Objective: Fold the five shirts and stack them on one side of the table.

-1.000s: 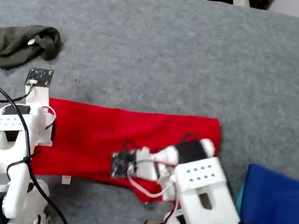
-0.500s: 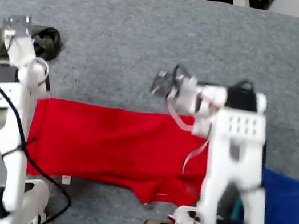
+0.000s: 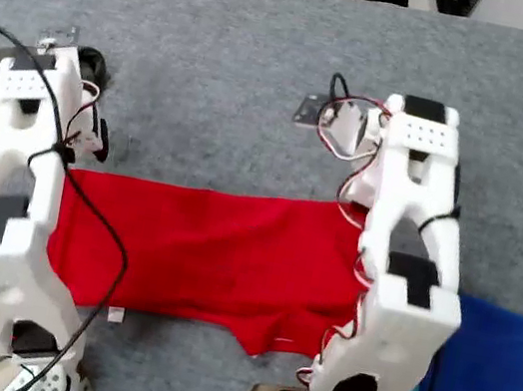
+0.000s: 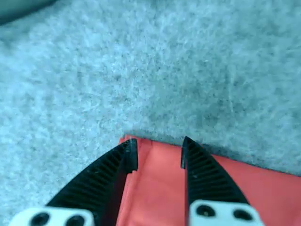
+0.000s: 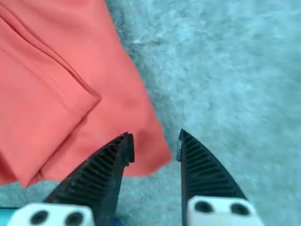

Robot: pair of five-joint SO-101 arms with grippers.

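Red shirt (image 3: pixel 212 248) lies flat on the table (image 3: pixel 217 46) between our arms. Left gripper (image 4: pixel 158 147) and right gripper (image 5: pixel 155 141) each straddle a shirt corner, fingers spread, pinching nothing. We judge this is positioning for a two-corner fold.

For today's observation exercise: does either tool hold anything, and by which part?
Nothing is held. The left tool and right tool both stand open, each over a corner of the red shirt.
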